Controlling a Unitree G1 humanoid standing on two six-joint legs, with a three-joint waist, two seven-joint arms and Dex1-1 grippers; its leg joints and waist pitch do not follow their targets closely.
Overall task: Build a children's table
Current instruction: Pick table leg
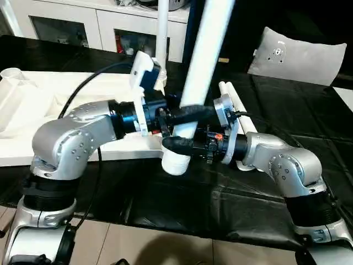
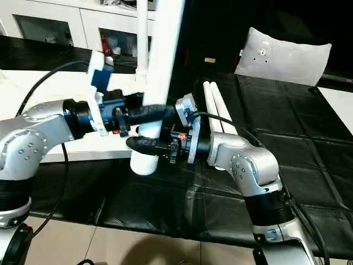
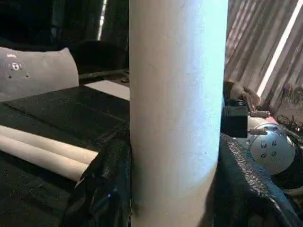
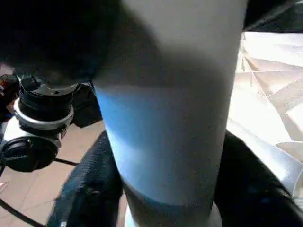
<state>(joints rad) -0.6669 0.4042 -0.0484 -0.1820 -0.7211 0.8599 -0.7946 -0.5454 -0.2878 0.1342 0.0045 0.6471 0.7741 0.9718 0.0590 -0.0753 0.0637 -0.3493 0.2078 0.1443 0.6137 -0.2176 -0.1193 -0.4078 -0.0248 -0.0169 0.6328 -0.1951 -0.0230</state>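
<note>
Two grippers meet on one leg [image 1: 205, 61] of the children's table; the long white tapered tube stands nearly upright between them, leaning a little toward the robot's right at its top, its wider open end hanging just above the black table cover [image 1: 220, 204] in front of the near edge of the tabletop [image 1: 33, 110]; the left gripper [image 1: 190, 117] comes in level from the robot's left and is clamped across the tube, a black finger pressed to each side in the left wrist view; the right gripper [image 1: 182, 144] reaches in from the opposite side, just below the left one, its fingers [image 4: 90, 189] flanking the tube and apparently closing on it, though whether they already bear on it cannot be told.

What the coming move seems to turn on is the leg's long axis: it runs up and down, crosswise to both grippers, while the sockets lie toward the robot's left on the upturned top; the left arm is the nearer to them; one leg [image 1: 162, 33] already stands in the far corner.

Smooth matte plastic tube, round in section, flared at the lower rim; tabletop white and rigid, its underside ribbed, with a round corner socket [image 1: 12, 73] showing at the far left; two more legs [image 2: 216, 107] lie side by side on the glossy, slightly wrinkled cover, well apart from the top; a soft grey pillow [image 1: 300, 55] rests beyond.
</note>
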